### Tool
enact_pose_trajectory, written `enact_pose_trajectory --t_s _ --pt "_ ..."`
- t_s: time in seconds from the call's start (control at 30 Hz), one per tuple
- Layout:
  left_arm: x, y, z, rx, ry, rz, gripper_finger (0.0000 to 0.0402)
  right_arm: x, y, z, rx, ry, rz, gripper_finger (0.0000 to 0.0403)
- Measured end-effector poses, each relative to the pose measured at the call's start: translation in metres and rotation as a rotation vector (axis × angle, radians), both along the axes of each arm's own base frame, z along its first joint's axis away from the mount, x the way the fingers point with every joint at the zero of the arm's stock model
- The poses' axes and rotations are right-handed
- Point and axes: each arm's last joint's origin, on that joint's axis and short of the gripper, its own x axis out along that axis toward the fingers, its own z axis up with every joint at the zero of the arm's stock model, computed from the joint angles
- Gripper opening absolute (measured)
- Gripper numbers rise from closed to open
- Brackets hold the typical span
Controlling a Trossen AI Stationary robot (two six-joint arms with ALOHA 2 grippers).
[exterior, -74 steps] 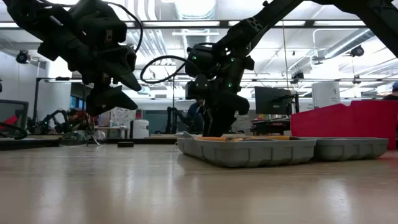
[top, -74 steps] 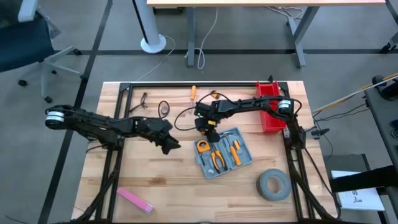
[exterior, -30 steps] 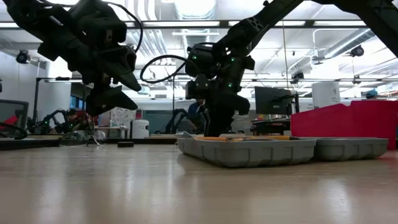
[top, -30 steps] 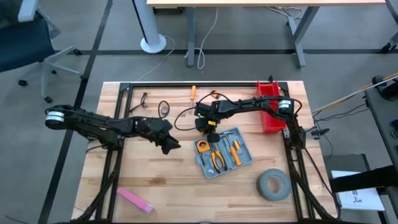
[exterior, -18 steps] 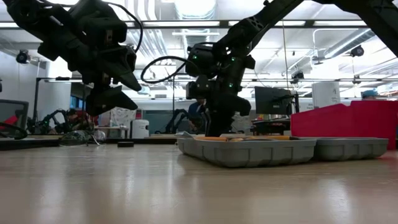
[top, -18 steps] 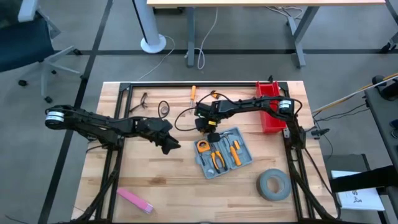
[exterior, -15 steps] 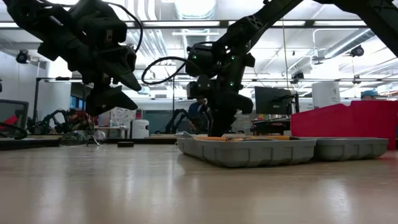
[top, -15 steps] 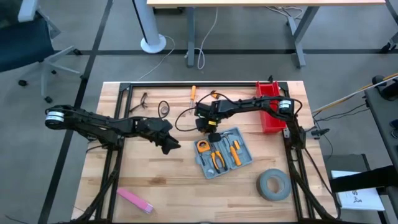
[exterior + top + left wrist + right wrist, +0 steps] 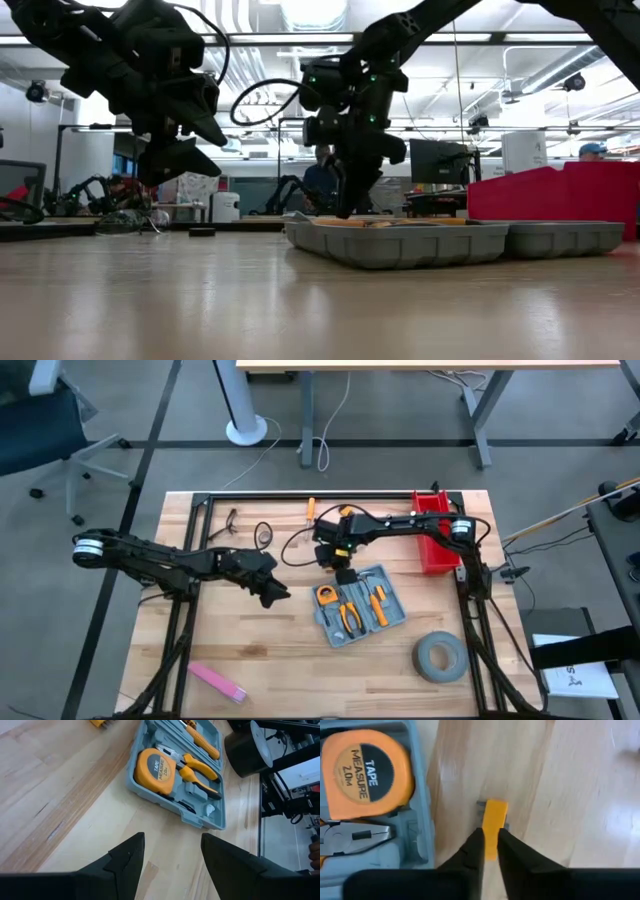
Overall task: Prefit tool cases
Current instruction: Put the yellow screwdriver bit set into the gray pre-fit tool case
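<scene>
While the right arm works at the case's far corner, the left one waits:

High view: the tool case point(image 9: 358, 606) lies open mid-table, tape measure point(image 9: 327, 597), pliers and orange-handled tools seated in it. The right gripper point(image 9: 343, 571) hangs just above the case's upper-left corner; the left gripper point(image 9: 272, 593) waits well to the case's left. A grey tape roll point(image 9: 440, 657) and red bin point(image 9: 432, 532) sit to the right side.

Low view: the right gripper comes down from above beside the case, tips close to the tabletop. Two people show far back in the room.

Left wrist view: the left gripper's fingers point(image 9: 126, 861) stand parted, nothing between them, the open case ahead.

Right wrist view: the right gripper point(image 9: 490, 846) is clenched on a small yellow tool point(image 9: 494, 827) with a grey end, held over bare wood right beside the case's rim.

Step, by my reading: one more tool is being fitted. Next calls for carrying it over the rim and lining it up with a free recess.

Writing: "TAPE MEASURE" and "2.0m" on the tape measure's face.
</scene>
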Motion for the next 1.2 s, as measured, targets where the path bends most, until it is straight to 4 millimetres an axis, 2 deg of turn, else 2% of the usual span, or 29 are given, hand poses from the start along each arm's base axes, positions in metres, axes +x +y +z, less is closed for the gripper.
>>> enact_pose_trajectory --t_s 0.3,0.43,0.57,0.77,1.2 --pt "0.0 0.0 0.0 0.0 0.0 -0.01 0.0204 0.0 0.0 -0.01 0.043 -0.021 -0.127 0.0173" --pt "0.0 -0.001 0.0 -0.007 0.0 -0.023 0.0204 0.0 0.0 -0.013 0.045 -0.041 -0.143 0.0215" --pt "0.0 -0.001 0.0 -0.007 0.0 -0.024 0.0204 -0.002 0.0 -0.02 0.039 -0.039 -0.145 0.024" --pt "0.0 -0.001 0.0 -0.007 -0.001 -0.024 0.0204 -0.006 0.001 -0.029 0.039 -0.034 -0.145 0.0248" --pt "0.0 -0.001 0.0 -0.008 0.002 -0.024 0.0204 -0.001 -0.002 -0.043 0.031 -0.054 -0.148 0.0197"
